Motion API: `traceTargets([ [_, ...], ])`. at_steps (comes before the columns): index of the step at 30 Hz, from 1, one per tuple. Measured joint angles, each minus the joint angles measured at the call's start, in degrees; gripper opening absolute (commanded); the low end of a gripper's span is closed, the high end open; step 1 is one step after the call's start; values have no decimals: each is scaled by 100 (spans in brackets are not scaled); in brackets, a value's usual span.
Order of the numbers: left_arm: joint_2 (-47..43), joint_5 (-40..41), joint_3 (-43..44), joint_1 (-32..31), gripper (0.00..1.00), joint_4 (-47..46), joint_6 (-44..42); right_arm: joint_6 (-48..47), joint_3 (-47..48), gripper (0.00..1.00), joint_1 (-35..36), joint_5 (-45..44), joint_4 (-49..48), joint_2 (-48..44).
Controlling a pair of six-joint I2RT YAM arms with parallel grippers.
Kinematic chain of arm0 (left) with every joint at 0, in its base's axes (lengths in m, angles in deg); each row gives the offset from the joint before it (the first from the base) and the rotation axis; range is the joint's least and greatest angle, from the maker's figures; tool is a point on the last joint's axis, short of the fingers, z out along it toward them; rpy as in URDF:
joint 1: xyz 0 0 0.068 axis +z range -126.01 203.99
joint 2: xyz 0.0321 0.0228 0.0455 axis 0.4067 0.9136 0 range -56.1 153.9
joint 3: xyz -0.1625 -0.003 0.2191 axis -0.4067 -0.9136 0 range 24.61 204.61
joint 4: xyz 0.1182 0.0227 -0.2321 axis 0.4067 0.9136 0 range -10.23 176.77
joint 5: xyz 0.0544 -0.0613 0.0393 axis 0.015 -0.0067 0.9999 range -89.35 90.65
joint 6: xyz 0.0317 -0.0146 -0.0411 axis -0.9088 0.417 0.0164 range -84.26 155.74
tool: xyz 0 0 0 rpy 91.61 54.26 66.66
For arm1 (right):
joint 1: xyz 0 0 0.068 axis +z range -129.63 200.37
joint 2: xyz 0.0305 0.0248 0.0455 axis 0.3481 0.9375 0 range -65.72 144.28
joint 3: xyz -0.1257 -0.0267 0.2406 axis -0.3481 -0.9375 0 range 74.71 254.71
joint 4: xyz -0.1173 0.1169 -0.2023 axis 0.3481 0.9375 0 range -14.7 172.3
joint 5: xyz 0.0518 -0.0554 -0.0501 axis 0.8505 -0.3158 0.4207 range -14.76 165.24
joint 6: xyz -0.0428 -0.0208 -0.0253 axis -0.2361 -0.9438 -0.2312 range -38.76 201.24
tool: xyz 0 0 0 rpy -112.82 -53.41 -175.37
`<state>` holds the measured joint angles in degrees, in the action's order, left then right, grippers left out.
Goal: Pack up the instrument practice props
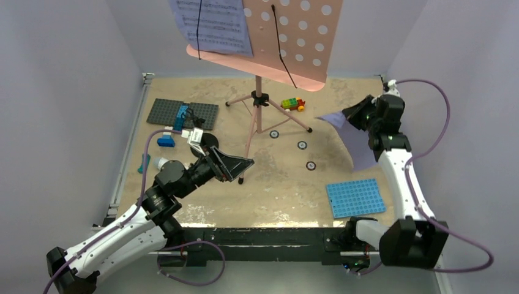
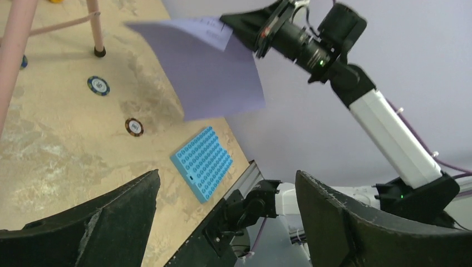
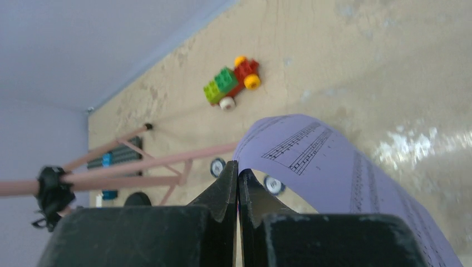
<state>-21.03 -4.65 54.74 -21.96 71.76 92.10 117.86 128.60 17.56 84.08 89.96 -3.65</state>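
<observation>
Overhead arrangement of the practice props, read from left to right. At left, a grey studded plate (image 1: 182, 113) lies on the bench (image 1: 275, 190). Just beside it sit what appears to be the small grey-white microphone (image 1: 196, 136) and the black round base of the mic stand (image 1: 209, 140). The left tool (image 1: 240, 169) hovers near them, jaws spread wide, nothing between them.

At centre, the pink music stand (image 1: 254, 122) stands upright on its tripod. Its hole-dotted desk carries a lavender page (image 1: 214, 24) behind black retaining wires. A toy brick car (image 1: 292, 104) rests beyond the legs.

At right, a loose sheet (image 1: 361, 147) of the same lavender paper hangs above the bench from the right tool (image 1: 354, 115), which is pinched closed on one edge. In the right wrist view the paper bows down from the closed jaws. A blue studded plate (image 1: 355, 197) lies on the bench nearer the arm bases.

The paper is judged light and limp, easily creased, so an edge pinch suffices. The stand looks top-heavy and is best taken on its pole near the leg hub.
</observation>
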Motion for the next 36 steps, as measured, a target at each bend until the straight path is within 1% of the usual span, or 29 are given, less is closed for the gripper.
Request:
traceTargets([
  [4,85,-2,-101,0,94,37,181,52,1185,0,-221,348,-98,938],
  [7,190,20,-98,0,94,103,160,4,1882,0,-240,557,-345,1152],
  [11,262,92,-101,0,94,323,155,-92,2378,0,-240,723,-809,1134],
  [14,260,98,-212,0,94,208,210,-122,2273,0,-256,726,-1054,1213],
  [18,328,46,-553,0,93,127,433,-92,1558,0,-398,780,-1274,1821],
  [21,466,-26,-625,0,93,186,560,-2,1025,0,-597,868,-1182,2817],
  [22,509,-48,-627,0,93,201,597,26,922,0,-664,868,-984,3193],
  [25,586,-79,-627,-22,93,203,715,39,855,0,-780,846,-457,3845],
  [30,623,-114,-627,-26,93,201,785,-61,920,0,-820,664,-31,3871],
  [36,649,-144,-627,-26,93,190,824,-409,1381,0,-933,192,511,3871],
])
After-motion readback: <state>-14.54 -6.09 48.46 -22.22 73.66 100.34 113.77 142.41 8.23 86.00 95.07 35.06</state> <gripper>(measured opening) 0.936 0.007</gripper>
